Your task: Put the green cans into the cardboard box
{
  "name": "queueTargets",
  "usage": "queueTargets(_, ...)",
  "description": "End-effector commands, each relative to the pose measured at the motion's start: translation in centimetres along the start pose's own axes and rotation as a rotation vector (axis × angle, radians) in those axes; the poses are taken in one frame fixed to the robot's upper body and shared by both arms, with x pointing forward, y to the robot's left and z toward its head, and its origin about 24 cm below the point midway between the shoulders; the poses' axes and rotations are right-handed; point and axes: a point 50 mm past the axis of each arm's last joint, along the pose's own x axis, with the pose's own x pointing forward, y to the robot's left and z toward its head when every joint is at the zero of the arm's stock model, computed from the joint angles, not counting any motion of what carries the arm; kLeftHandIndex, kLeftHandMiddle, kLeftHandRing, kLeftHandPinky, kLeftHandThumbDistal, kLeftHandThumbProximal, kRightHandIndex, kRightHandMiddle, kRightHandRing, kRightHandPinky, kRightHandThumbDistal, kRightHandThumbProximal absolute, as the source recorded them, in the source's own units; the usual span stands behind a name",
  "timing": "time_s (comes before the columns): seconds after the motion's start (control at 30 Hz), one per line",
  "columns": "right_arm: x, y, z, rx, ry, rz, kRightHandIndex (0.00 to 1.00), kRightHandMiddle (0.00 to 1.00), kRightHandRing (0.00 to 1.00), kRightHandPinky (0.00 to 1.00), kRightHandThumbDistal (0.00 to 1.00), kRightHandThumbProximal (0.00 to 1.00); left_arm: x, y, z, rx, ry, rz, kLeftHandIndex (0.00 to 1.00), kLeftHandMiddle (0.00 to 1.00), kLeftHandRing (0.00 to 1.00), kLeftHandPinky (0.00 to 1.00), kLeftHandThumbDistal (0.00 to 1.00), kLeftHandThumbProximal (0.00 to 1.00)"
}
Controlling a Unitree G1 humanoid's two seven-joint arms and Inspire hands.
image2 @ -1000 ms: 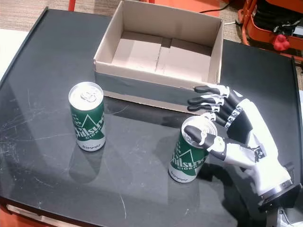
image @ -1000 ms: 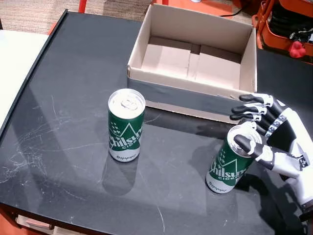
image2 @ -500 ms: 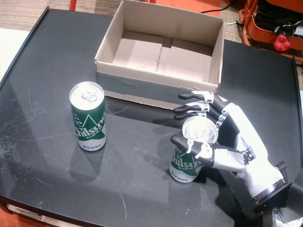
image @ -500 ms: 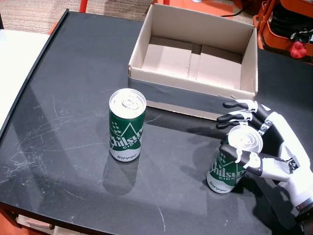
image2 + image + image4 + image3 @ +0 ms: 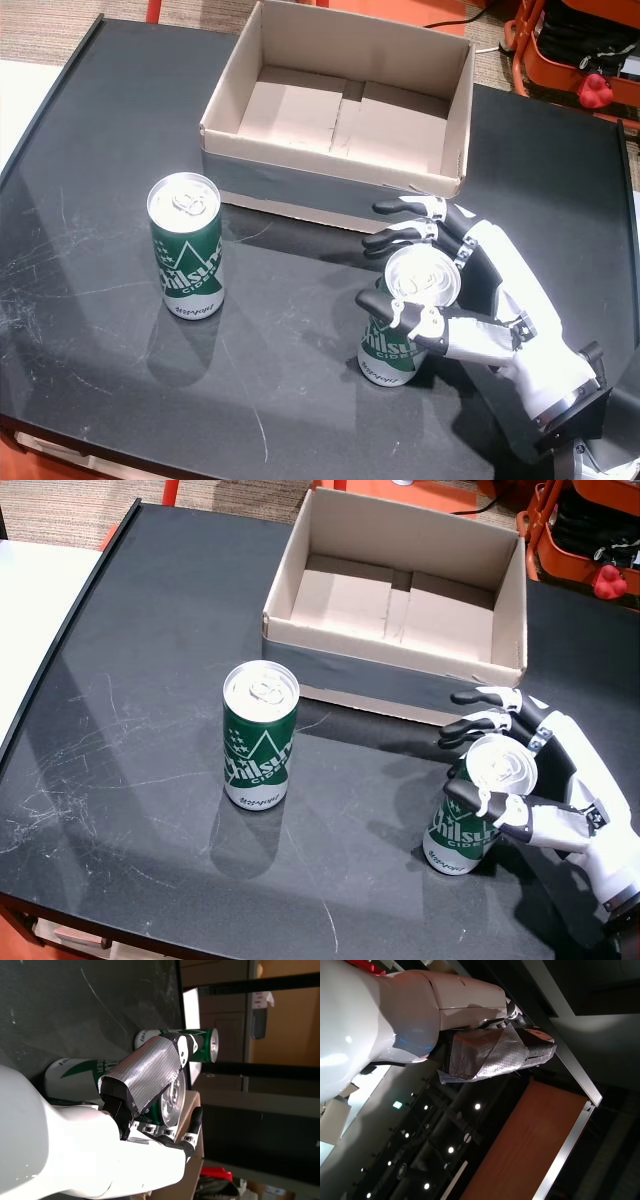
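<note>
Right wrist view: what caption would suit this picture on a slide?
The right hand curls round a green can on the dark table, a second can standing beyond.

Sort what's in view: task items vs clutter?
Job:
- green can near right hand
- second green can, standing free
- cardboard box, nothing in it
- right hand

Clutter:
- red knob
- orange frame, past the table's far right corner

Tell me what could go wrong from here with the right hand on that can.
1. The right hand wraps only the top of the near can, thumb across the front; the grip is high, so the can may tip or slip when lifted.
2. The cardboard box wall stands just beyond the fingers; a low lift could knock it.
3. The other can stands far left, out of this hand's easy path.
</note>
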Motion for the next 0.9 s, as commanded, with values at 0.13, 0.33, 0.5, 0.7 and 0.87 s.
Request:
queueTargets(0.13, 0.1, -0.2, -0.8, 0.012, 0.099, 0.019, 0.46, 0.57, 0.59, 0.67, 1.0, 0.84, -1.0, -0.3, 0.6, -0.024, -0.006, 0.031, 0.82, 0.83, 0.94, 1.0, 0.07, 1.0)
queueTargets(0.33, 0.3, 0.2, -1.5, 0.023, 0.156, 0.049, 0.45, 0.56, 0.58, 0.66, 1.0, 0.82, -1.0, -0.6, 0.8, -0.043, -0.007, 0.049, 0.81, 0.8, 0.91, 1.0, 0.1, 1.0)
queueTargets(0.5, 0.2, 0.3, -1.8, 0.031, 0.175, 0.048, 0.44, 0.56, 0.58, 0.66, 1.0, 0.82, -1.0, -0.8, 0.9, -0.052, -0.005, 0.053, 0.81, 0.8, 0.91, 1.0, 0.11, 1.0)
queueTargets(0.7, 0.1, 0.4, -2.1, 0.048, 0.19, 0.041, 0.43, 0.54, 0.57, 0.64, 1.0, 0.79, -1.0, -0.8, 0.9, -0.052, -0.004, 0.052, 0.81, 0.81, 0.92, 1.0, 0.08, 1.0)
queueTargets(0.87, 0.1, 0.6, -2.6, 0.065, 0.221, 0.02, 0.41, 0.53, 0.56, 0.61, 1.0, 0.78, -0.9, -0.7, 1.1, -0.073, -0.001, 0.058, 0.81, 0.8, 0.91, 1.0, 0.11, 1.0)
